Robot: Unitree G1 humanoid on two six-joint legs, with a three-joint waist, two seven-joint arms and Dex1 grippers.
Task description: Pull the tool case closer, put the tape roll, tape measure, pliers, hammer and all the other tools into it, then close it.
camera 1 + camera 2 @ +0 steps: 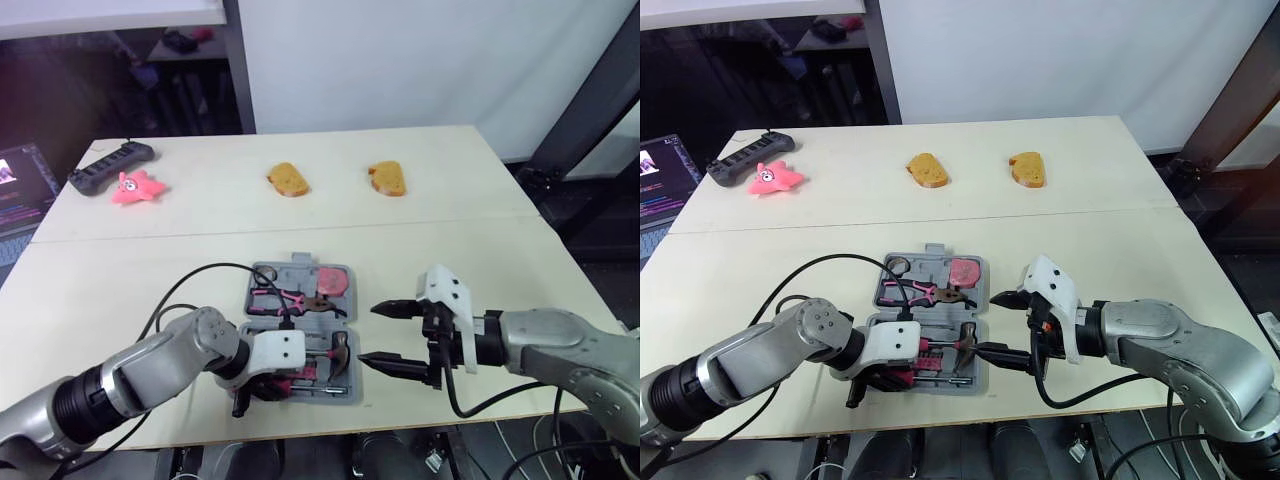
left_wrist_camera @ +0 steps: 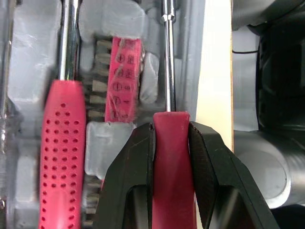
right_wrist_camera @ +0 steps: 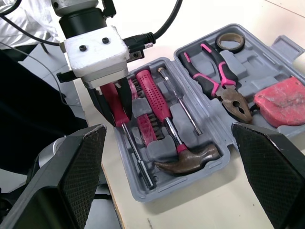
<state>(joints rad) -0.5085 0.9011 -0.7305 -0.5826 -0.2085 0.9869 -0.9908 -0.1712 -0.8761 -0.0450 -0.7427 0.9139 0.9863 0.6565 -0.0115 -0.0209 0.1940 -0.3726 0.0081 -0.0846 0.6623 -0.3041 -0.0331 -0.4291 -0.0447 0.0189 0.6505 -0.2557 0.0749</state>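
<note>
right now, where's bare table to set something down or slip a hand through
Free: the strip between the tool case and the two bread slices, and the far right corner beyond them. Crowded: the near edge, where the left end effector grips a screwdriver in the case and the open right end effector flanks it.

Bright, even light from overhead fell on the pale table (image 1: 470, 250), leaving only soft, faint shadows beside the tool case (image 1: 296, 268). The white wall (image 1: 400, 60) was bright; the far left of the room was dim, and a laptop screen (image 1: 20, 185) glowed there. Close up, the screwdriver (image 2: 170, 117) clamped in the left gripper (image 2: 171, 131) had a thin white glint along its steel shaft.
</note>
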